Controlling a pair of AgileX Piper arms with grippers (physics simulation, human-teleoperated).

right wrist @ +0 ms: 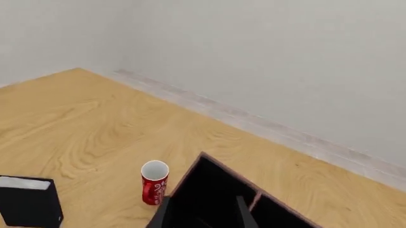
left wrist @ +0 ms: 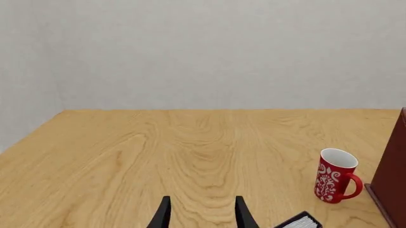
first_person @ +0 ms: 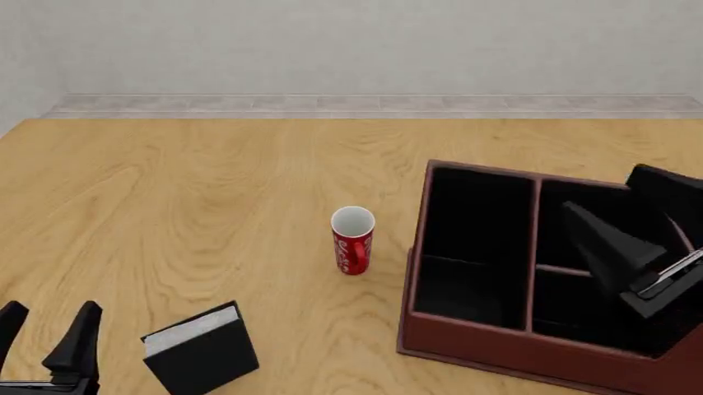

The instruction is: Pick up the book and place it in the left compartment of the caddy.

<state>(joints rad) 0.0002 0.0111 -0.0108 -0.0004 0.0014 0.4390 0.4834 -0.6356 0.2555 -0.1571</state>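
Left wrist view: the left gripper [left wrist: 201,213] is hanging above bare wooden tabletop [left wrist: 159,152], its two dark fingers parted with nothing between them. Only a corner of the thick black hardcover book [left wrist: 299,221], white page edges showing, is peeking in beside the fingers. A red mug with white scrollwork [left wrist: 334,175] is standing farther out, near a dark red wall of the large reddish-brown caddy [left wrist: 392,175].

Front view: the book [first_person: 201,350] is standing on the table near the 7 o'clock corner, white page edges facing up, its long axis running roughly from 8 to 2 o'clock. The left gripper [first_person: 49,333] is sitting at the book's 9 o'clock, near but not touching, fingers apart. The mug [first_person: 353,239] is at the book's 1 o'clock, and the caddy [first_person: 516,350] is filling the 4 o'clock quarter, its tall narrow black-lined left compartment [first_person: 472,247] open. The right gripper [first_person: 648,276] is hovering over the caddy's right-hand sections, well apart from the book; whether it is open cannot be told here.

Right wrist view: the right gripper [right wrist: 203,211] is looking down over the caddy [right wrist: 209,190], fingers spread and empty. The book [right wrist: 28,202] is standing far off at 8 o'clock, beyond the mug [right wrist: 153,183].

The left arm is clearly nearer; its reach likely turns on swinging toward 3 o'clock.
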